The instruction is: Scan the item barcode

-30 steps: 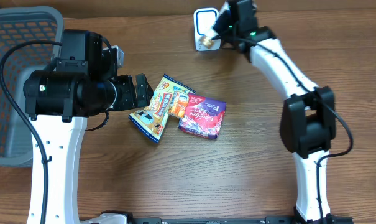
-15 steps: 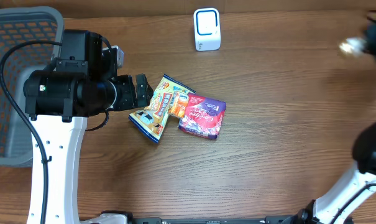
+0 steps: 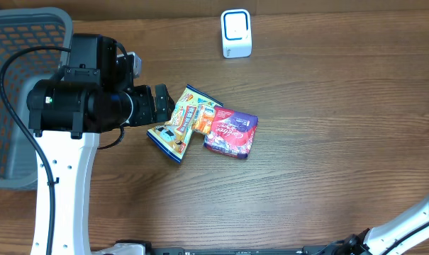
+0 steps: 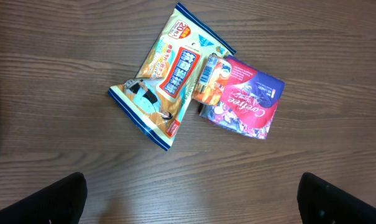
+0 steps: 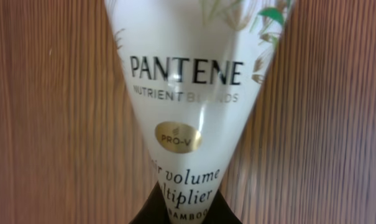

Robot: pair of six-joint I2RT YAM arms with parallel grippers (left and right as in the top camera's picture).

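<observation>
One yellow packet, one purple packet, one scanner, one basket, one Pantene bottle.

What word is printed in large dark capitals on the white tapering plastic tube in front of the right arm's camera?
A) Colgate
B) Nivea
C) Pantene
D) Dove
C: in the right wrist view, the white tapering plastic tube reads PANTENE in dark capitals above a gold PRO-V oval, with the brown wooden table behind it.

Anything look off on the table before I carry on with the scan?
The yellow packet and purple packet lie overlapping at odd angles. The Pantene product shows only in the right wrist view, outside the overhead frame and away from the scanner.
</observation>
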